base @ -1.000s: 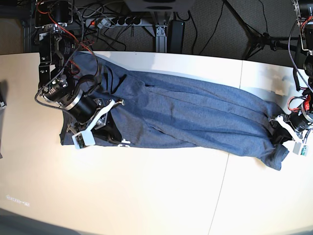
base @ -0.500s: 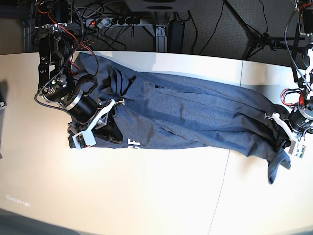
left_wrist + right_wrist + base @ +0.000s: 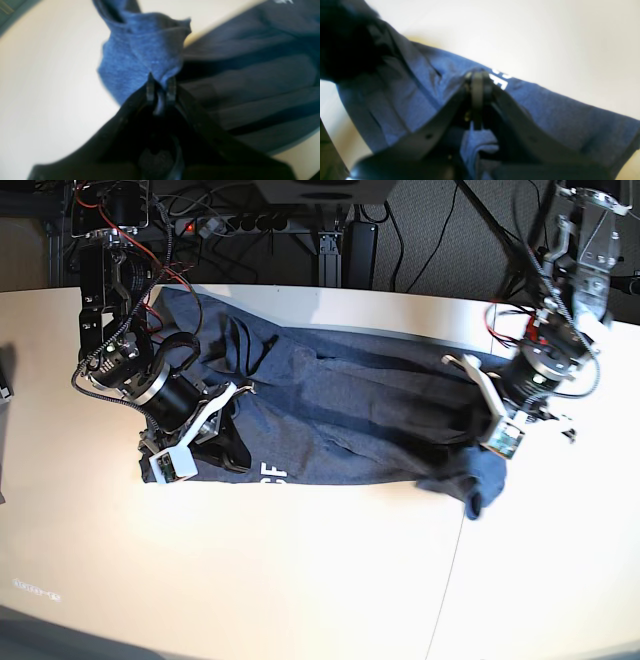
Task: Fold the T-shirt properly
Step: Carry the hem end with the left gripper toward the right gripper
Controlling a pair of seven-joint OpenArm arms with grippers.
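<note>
Shirt [image 3: 340,410] fabric lies bunched in long folds across the pale tabletop [image 3: 300,580], stretched between the two arms. Left tool [image 3: 160,87] is clamped on a bright blue bit of the cloth, lifted above the tabletop, with a loose end hanging down at that end of the shirt. Right tool [image 3: 477,85] is pressed together on the cloth at the other end, beside white letters [image 3: 272,475] near the shirt's edge. Both wrist views are blurred.
</note>
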